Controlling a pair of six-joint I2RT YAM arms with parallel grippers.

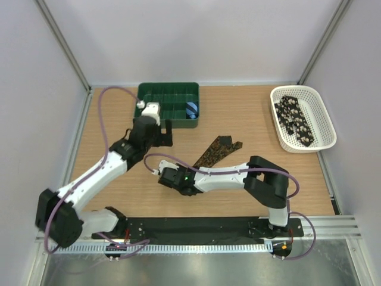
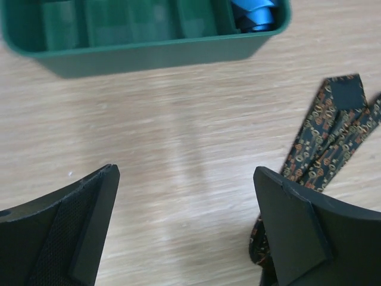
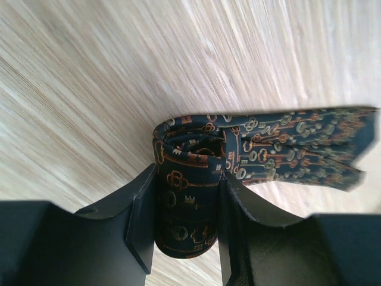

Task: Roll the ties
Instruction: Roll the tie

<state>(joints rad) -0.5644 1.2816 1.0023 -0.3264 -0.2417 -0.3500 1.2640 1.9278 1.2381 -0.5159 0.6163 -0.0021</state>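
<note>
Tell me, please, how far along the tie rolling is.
Done: a blue roll in the green tray. In hand: the right gripper clamps the rolled end of the patterned tie, tail flat. Left: finishing it, plus the spotted tie in the white basket.

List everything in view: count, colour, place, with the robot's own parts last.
wooden table: one, light brown, under everything.
plastic compartment tray: one, green, far side, left of centre.
small striped fabric roll: one, blue, right-hand tray compartment.
latticed plastic basket: one, white, far right.
spotted fabric necktie: at least one, black with pale spots, inside the basket.
dark key-patterned fabric necktie: one, dark with orange-tan print, table centre, one end rolled up.
left gripper: one, black, open, near the tray.
right gripper: one, black, shut on the necktie's rolled end.
</note>
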